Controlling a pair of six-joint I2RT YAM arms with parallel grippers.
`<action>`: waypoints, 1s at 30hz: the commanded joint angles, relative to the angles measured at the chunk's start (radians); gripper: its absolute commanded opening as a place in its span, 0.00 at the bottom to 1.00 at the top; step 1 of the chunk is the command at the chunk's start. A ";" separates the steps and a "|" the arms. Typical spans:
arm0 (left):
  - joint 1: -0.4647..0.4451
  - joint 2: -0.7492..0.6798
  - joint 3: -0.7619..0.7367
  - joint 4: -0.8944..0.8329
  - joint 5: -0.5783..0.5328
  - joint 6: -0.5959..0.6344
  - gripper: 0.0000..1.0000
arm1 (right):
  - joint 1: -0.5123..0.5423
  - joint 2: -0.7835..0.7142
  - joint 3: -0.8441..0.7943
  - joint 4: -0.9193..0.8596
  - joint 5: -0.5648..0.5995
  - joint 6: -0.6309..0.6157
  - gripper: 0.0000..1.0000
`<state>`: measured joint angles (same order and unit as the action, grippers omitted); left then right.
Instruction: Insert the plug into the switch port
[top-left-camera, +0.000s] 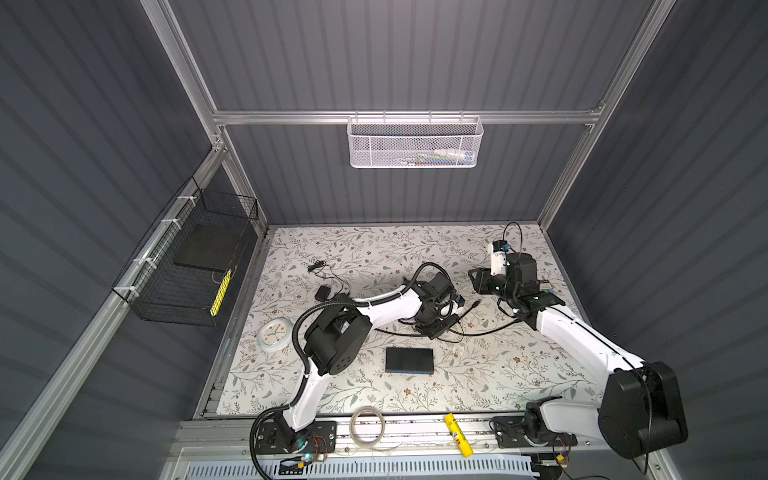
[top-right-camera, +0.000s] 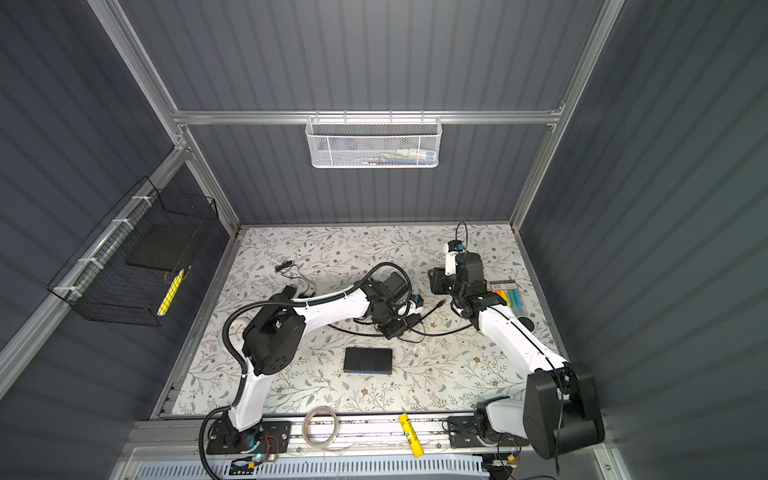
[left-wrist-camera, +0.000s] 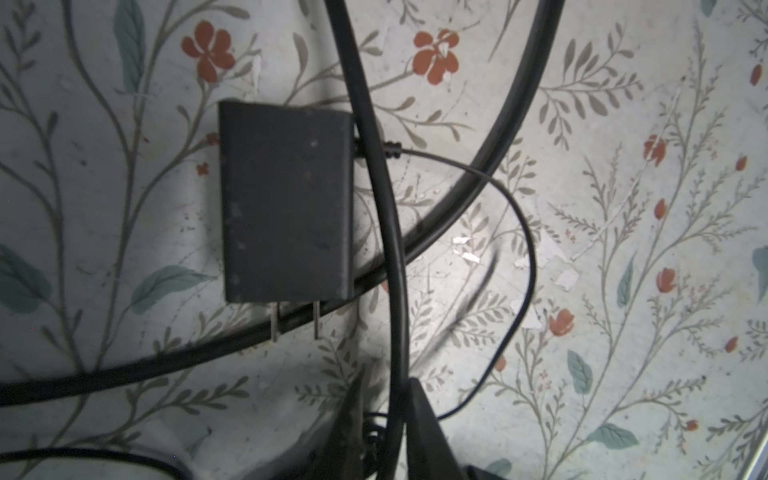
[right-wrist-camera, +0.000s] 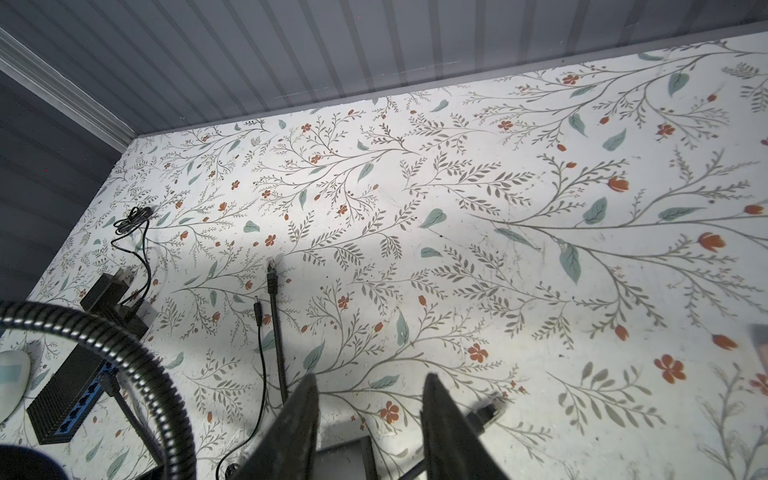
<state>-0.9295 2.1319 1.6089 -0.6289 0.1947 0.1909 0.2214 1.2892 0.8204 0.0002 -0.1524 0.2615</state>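
The switch (top-left-camera: 409, 360) (top-right-camera: 368, 360) is a flat black box with blue ports along one side (right-wrist-camera: 70, 399), lying at the table's front centre. A thick black cable (left-wrist-camera: 392, 257) runs between the fingers of my left gripper (left-wrist-camera: 388, 399) (top-left-camera: 430, 328), which has closed in on it. One plug (right-wrist-camera: 272, 266) lies on the table at a cable end; a second plug (right-wrist-camera: 490, 409) lies just beside my right gripper (right-wrist-camera: 370, 399) (top-left-camera: 478, 282). That gripper hangs open over bare table with nothing between its fingers.
A black power adapter (left-wrist-camera: 286, 199) with two prongs and a thin cord lies under the cable. Its barrel tip (right-wrist-camera: 257, 309) lies near the plug. Another adapter (top-left-camera: 322, 293), a round clock (top-left-camera: 274, 334), a tape roll (top-left-camera: 366, 428) and a yellow marker (top-left-camera: 458, 435) lie around.
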 joint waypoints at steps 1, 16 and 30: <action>-0.014 -0.098 -0.005 0.026 0.029 0.013 0.18 | -0.004 -0.021 -0.006 0.000 0.011 0.012 0.42; -0.017 -0.180 -0.104 0.101 0.074 0.094 0.34 | -0.002 0.010 0.054 -0.045 -0.010 0.020 0.42; -0.014 -0.027 -0.035 0.059 0.016 0.076 0.41 | -0.002 0.001 0.011 -0.022 -0.006 0.023 0.42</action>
<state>-0.9436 2.0865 1.5406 -0.5343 0.2276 0.2623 0.2214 1.2903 0.8459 -0.0299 -0.1566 0.2741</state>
